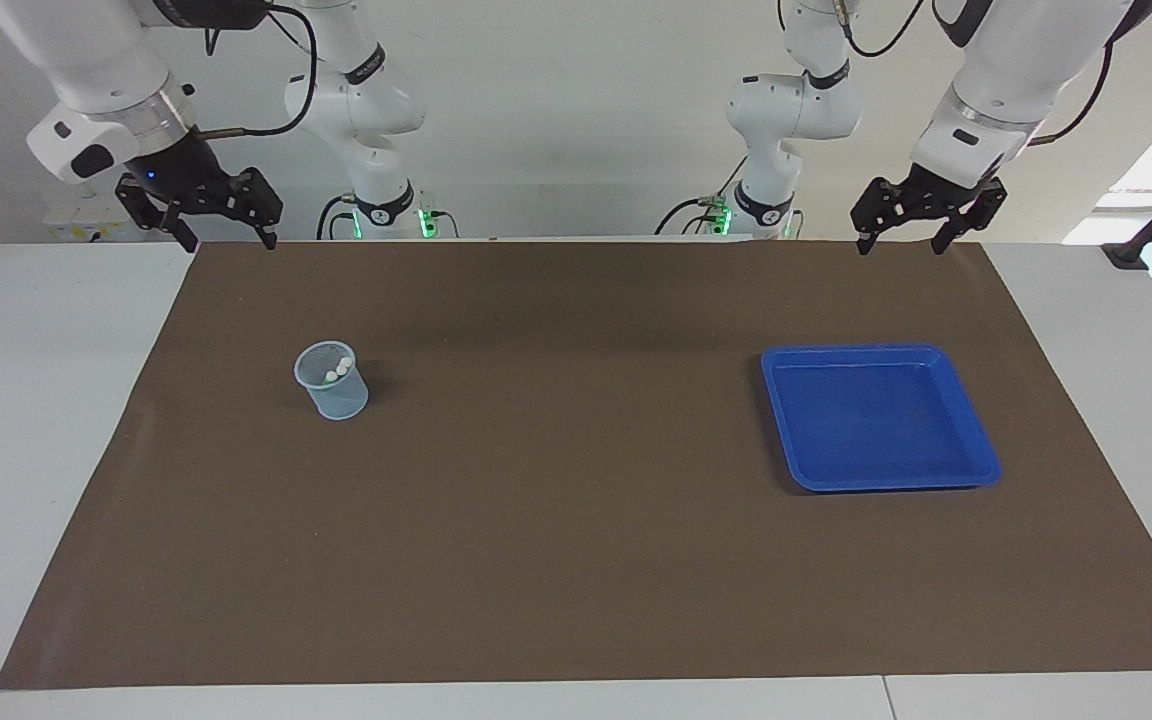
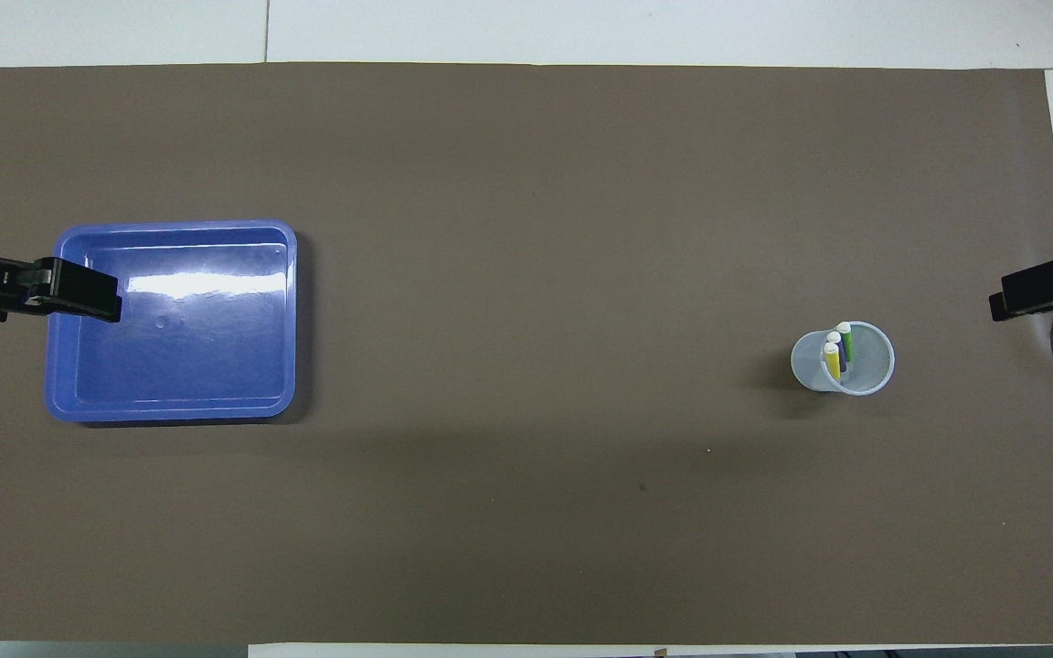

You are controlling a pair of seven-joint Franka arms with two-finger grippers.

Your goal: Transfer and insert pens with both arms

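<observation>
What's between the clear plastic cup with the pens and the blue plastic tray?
Nothing: only bare brown mat lies between the clear plastic cup and the blue plastic tray. The overhead view shows it plainly; the facing view agrees.

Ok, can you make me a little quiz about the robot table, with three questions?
1. True or false: the blue tray has pens in it.
2. Where are the three pens? A in the clear cup; B on the brown mat; C in a pincer.
3. Fill in: the right pincer and the left pincer are both ____, holding nothing.

Key: 1 false, the tray is empty. 2 A. 3 open.
</observation>
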